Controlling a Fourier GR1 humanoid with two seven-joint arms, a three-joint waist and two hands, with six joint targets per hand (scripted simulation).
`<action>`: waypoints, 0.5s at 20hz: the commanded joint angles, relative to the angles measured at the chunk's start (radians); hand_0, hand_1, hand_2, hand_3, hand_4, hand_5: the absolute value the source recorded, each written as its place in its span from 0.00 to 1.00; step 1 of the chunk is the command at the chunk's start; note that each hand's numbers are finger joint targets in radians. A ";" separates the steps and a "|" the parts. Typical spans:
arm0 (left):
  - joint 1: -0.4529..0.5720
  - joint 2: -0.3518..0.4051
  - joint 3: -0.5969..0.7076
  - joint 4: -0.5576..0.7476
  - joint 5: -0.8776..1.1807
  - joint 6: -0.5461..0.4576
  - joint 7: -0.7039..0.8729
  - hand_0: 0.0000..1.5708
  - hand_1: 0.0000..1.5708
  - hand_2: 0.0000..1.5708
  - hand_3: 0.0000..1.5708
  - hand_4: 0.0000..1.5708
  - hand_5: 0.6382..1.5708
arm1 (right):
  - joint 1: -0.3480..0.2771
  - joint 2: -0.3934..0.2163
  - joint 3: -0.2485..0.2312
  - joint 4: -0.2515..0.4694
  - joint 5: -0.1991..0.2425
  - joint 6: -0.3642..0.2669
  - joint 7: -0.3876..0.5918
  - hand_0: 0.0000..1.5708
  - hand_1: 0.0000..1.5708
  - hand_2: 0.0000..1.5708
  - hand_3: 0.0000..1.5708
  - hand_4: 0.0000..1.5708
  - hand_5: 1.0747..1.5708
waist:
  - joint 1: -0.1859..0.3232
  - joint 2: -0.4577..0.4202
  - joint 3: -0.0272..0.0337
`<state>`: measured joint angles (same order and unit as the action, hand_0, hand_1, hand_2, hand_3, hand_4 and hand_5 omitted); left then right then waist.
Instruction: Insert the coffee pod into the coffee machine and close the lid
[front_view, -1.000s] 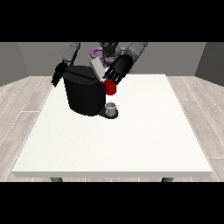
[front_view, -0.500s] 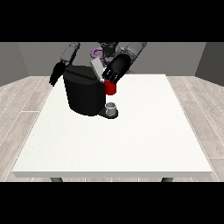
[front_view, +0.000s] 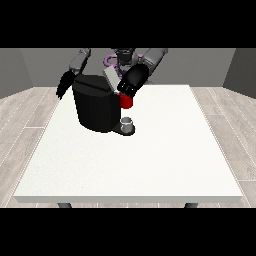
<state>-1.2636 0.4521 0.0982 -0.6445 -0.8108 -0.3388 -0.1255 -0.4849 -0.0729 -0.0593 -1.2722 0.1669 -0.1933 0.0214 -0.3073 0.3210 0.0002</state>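
A wide white tabletop (front_view: 150, 160) fills the front view, with the robot (front_view: 122, 56) small behind its far edge and both arms reaching over it. The black coffee machine (front_view: 95, 106) stands on the far left part of the tabletop, its grey lid (front_view: 111, 79) tilted up at the top. A small grey cup-like thing (front_view: 127, 122) sits on the machine's base at its front right; whether this is the coffee pod cannot be told, and the pod itself does not plainly show anywhere.

The hand at the view's right (front_view: 131, 82) is over the machine's top right corner, just beside the raised lid and right above a red thing at the machine (front_view: 126, 102). Its fingers point down toward the red thing, but how far they are opened, and whether they hold or touch anything, cannot be told.

The hand at the view's left (front_view: 64, 86) hangs at the machine's far left side, near its upper edge; its fingers trail downward, and their spread cannot be made out.
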 joint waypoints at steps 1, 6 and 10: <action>0.000 0.004 -0.051 -0.023 -0.044 -0.017 -0.012 0.77 0.77 0.78 0.70 0.00 1.00 | 0.053 0.005 -0.009 0.048 0.007 -0.015 -0.088 0.00 0.00 0.00 0.00 0.09 1.00 | 0.028 -0.008 0.0006; 0.013 -0.013 -0.038 0.000 -0.053 0.038 -0.019 0.72 0.72 0.73 0.64 0.00 1.00 | 0.000 -0.032 -0.027 0.028 -0.013 0.017 -0.042 0.00 0.00 0.00 0.00 0.00 1.00 | 0.009 0.015 0.0002; 0.000 0.012 -0.001 0.015 -0.039 0.075 -0.050 0.71 0.71 0.72 0.62 0.00 1.00 | 0.002 -0.020 -0.020 0.011 -0.020 0.019 -0.036 0.00 0.00 0.00 0.00 0.00 1.00 | -0.018 0.058 0.0000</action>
<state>-1.2596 0.4743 0.0803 -0.6361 -0.8505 -0.3110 -0.1738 -0.4770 -0.0866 -0.0750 -1.2610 0.1568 -0.1870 -0.0022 -0.3053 0.3417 0.0007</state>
